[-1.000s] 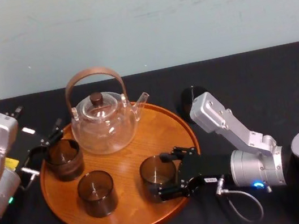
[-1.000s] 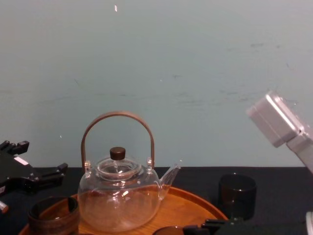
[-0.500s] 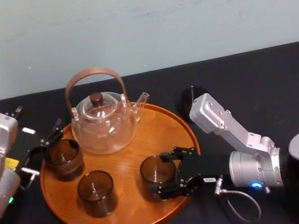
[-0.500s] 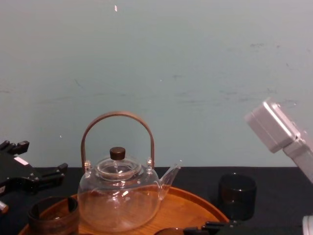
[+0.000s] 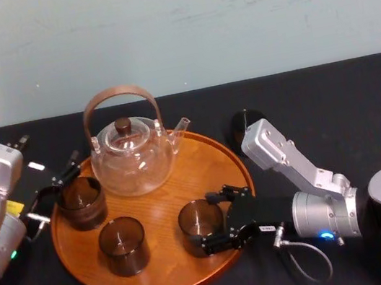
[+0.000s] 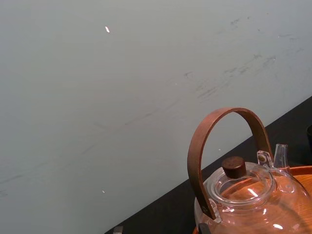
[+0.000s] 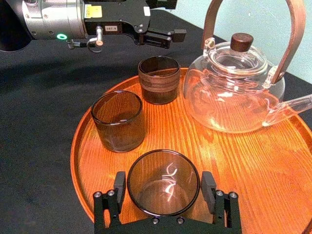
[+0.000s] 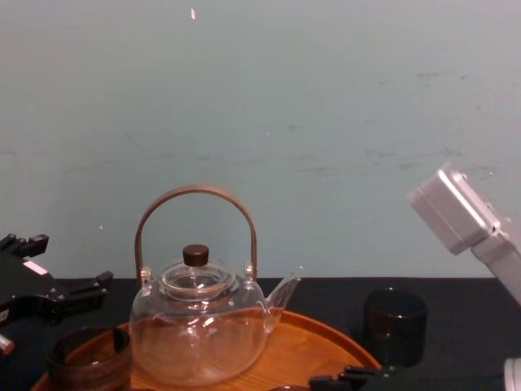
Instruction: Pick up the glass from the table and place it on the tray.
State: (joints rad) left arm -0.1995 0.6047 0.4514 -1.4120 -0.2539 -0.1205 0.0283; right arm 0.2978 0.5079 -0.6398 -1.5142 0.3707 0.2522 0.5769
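One round wooden tray (image 5: 163,282) carries one clear teapot (image 5: 133,156) and three smoky glasses. A fourth glass (image 5: 241,128) stands on the black tabletop (image 5: 332,111), right of the tray. The right gripper (image 7: 163,179) has its open fingers on both sides of the glass (image 5: 201,220), which stands on the tray's lower right part. The left gripper (image 5: 53,193), fingers spread wide, sits at the tray's left edge. The labels on both arms are too small to read.

We see bare wood in the middle of the tray (image 5: 157,195), where a gripper could come down. The teapot (image 5: 133,159) and its tall handle block the back. The left glass (image 5: 81,202), the front glass (image 5: 123,246) and the left gripper (image 5: 58,188) crowd the left. The right gripper (image 5: 205,222), open around a third glass (image 5: 198,216), blocks the right.
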